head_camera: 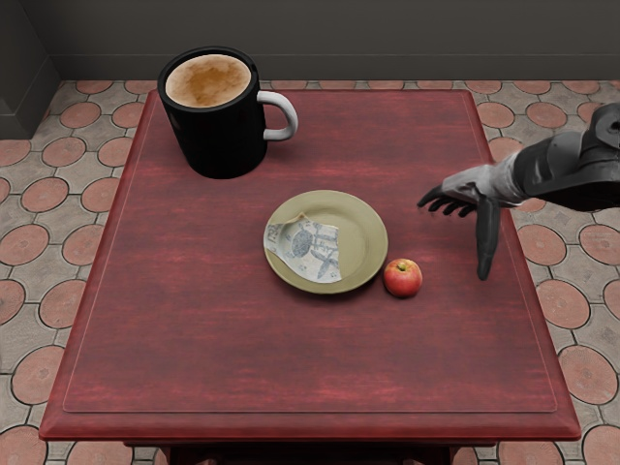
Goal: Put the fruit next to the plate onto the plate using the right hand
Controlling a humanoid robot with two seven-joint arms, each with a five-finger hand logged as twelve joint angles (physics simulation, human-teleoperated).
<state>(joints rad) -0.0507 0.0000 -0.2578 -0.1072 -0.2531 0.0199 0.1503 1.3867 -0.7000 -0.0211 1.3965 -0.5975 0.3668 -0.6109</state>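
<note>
A small red apple (402,277) lies on the table just right of an olive-green plate (363,237), close to its rim. On the plate's left half rests a pale patterned scrap. My right hand (463,215) enters from the right edge and hovers above the table, up and to the right of the apple, apart from it. Its fingers are spread and hold nothing, with the thumb pointing down toward the table. The left arm does not show.
A large black mug (218,111) with a white handle, full of brown liquid, stands at the back left of the red wooden table (194,320). Tiled floor surrounds the table on all sides.
</note>
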